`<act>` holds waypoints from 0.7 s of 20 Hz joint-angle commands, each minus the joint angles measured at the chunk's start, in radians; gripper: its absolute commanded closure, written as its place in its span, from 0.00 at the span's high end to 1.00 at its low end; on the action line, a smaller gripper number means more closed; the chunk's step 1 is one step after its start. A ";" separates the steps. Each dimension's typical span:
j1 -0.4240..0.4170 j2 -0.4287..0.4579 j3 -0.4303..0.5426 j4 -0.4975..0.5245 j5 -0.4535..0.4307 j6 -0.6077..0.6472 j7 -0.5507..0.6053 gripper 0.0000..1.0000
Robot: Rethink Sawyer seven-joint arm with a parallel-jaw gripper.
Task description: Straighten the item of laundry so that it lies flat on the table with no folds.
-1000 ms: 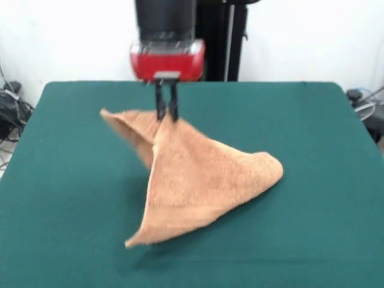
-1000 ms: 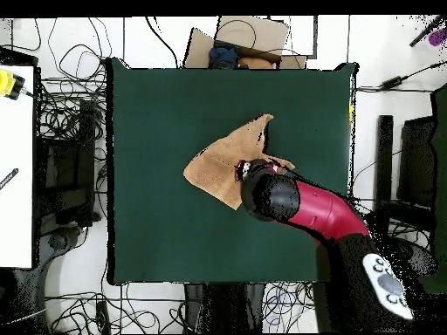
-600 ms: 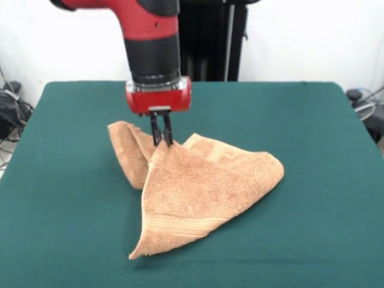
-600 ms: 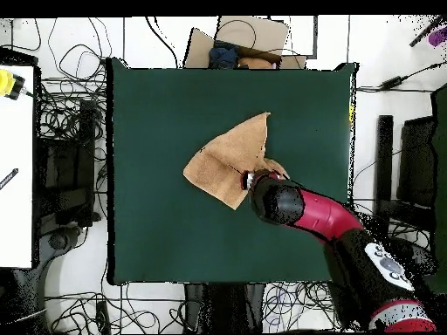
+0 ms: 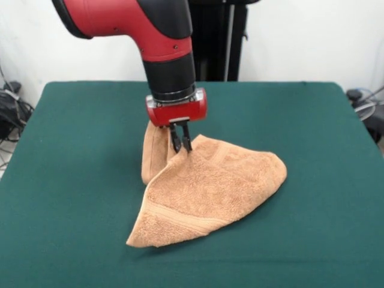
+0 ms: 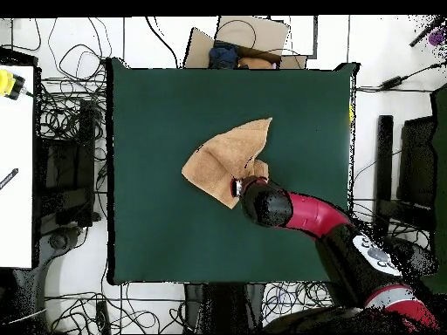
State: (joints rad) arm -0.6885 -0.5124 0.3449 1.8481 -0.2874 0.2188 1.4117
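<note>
The orange-tan towel [image 5: 210,189] lies folded over itself near the middle of the dark green table [image 5: 72,180]. It forms a rough triangle with a pointed corner toward the front left. My gripper [image 5: 182,146] is shut on a raised fold of the towel at its back edge. From there a flap hangs down to the left. In the overhead view the towel [image 6: 223,157] lies just above the arm's black wrist [image 6: 264,206], which hides the gripper.
Cables [image 6: 65,113] and a white bench [image 6: 16,166] lie off the table's left side in the overhead view. A cardboard box [image 6: 249,39] sits beyond the table's top edge. Bare green felt surrounds the towel on all sides.
My gripper has moved down and to the right in the front view, carrying the pinched fold. The left flap has been drawn in and now hangs narrow beside the gripper.
</note>
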 commanded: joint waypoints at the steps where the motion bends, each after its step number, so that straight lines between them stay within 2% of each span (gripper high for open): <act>1: 0.011 -0.023 0.092 0.011 -0.060 0.020 0.027 0.00; 14: 0.018 0.000 0.086 -0.013 -0.088 0.010 0.035 0.00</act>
State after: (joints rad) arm -0.6887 -0.5170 0.3637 1.8481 -0.3127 0.2188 1.4117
